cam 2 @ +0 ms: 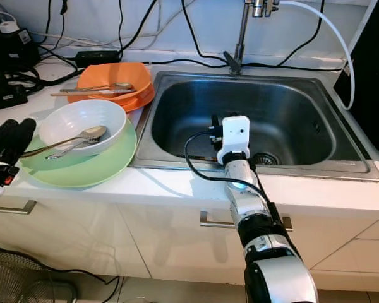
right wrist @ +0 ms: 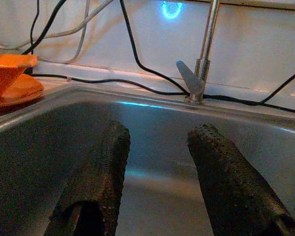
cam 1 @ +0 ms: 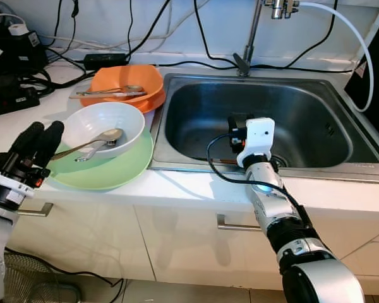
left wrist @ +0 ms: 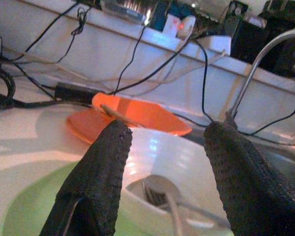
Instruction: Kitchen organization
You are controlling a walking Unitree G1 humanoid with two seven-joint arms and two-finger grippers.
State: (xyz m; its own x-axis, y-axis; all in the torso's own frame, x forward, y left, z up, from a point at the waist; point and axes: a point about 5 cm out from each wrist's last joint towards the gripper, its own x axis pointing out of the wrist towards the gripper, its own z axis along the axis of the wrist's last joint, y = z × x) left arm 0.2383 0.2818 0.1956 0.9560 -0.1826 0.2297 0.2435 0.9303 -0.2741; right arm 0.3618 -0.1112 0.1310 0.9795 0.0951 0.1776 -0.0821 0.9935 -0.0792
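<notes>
Hovering with fingers spread wide, the left gripper (left wrist: 162, 172) is lined up just short of the white bowl (cam 1: 107, 126), spoon (cam 1: 91, 143) handle pointed back toward it

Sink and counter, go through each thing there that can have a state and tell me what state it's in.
sink: no dishes in view in the basin
white bowl: upright on the green plate, spoon and fork inside
green plate: flat on the counter, under the bowl
orange bowl: upright on an orange plate, utensils across it
left gripper: open, beside the green plate
right gripper: open, over the sink
</notes>
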